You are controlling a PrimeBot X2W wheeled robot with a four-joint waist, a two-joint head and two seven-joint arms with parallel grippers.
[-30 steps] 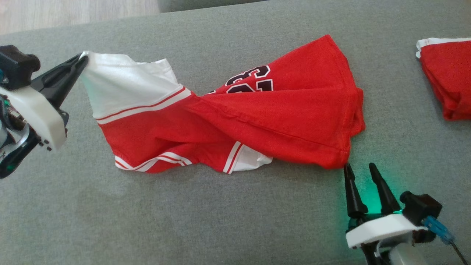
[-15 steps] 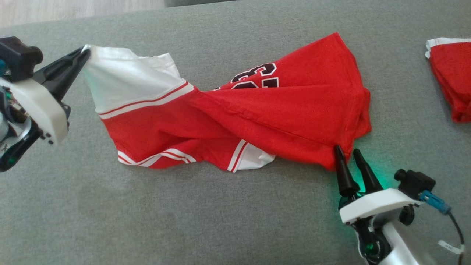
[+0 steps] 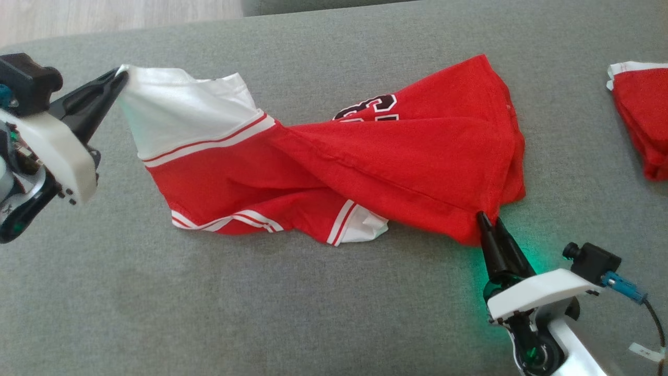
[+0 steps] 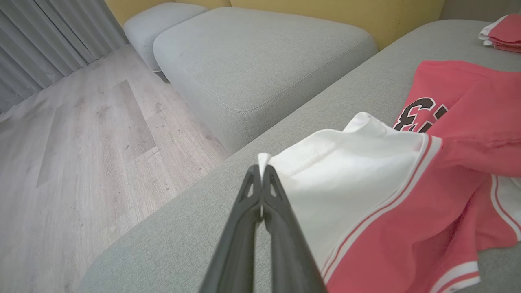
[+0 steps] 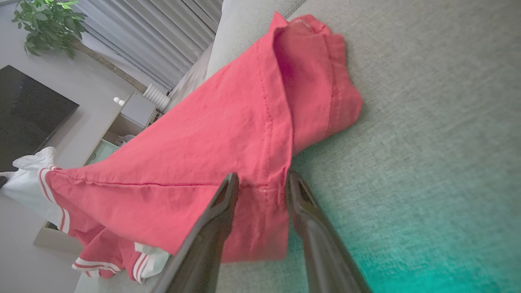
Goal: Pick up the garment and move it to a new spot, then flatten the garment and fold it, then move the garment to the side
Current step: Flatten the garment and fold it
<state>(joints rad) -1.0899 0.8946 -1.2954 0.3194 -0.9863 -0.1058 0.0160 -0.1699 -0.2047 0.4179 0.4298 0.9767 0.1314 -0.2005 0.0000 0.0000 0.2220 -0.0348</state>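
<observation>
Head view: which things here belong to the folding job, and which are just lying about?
Job: red-and-white jersey; left gripper, shut on its white edge; right gripper, astride its red hem.
Lying about: folded red garment at the right; grey couch underneath.

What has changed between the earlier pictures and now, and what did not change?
The right gripper moved forward to the near hem corner of the red jersey, and its fingers narrowed around that corner, with a gap left. Unchanged: the left gripper stays shut on the white sleeve; the jersey lies twisted on the grey sofa.
</observation>
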